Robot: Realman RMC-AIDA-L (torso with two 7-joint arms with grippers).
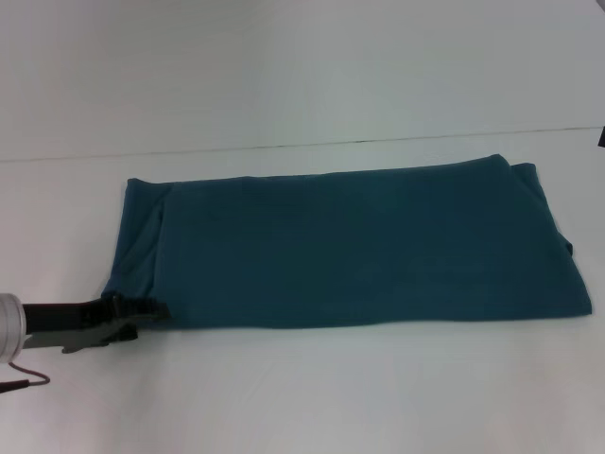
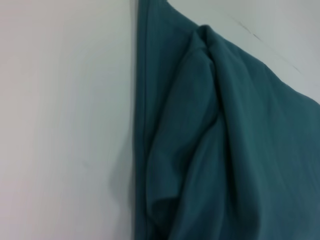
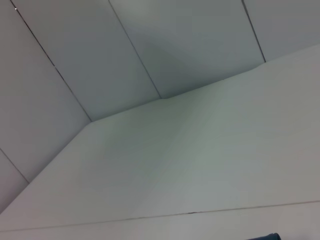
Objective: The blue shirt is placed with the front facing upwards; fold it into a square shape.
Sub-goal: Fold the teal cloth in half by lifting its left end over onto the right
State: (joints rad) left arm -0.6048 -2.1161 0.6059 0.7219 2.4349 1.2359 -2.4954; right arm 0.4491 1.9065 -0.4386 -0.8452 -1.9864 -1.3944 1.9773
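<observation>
The blue shirt (image 1: pixel 350 246) lies on the white table as a long folded rectangle, plain side up, with no lettering showing. My left gripper (image 1: pixel 142 317) is low at the shirt's near left corner and touches the hem there. The left wrist view shows the rumpled sleeve end of the shirt (image 2: pixel 220 150) close up, with a thick fold running along it. Of my right gripper (image 1: pixel 601 138) only a dark sliver shows at the right edge, away from the cloth. The right wrist view catches just a tip of the shirt (image 3: pixel 270 236).
The white table (image 1: pixel 302 397) extends on all sides of the shirt, with bare surface in front and to the left. A pale wall (image 1: pixel 302 66) rises behind the table's far edge. A thin cable (image 1: pixel 28 383) trails by the left arm.
</observation>
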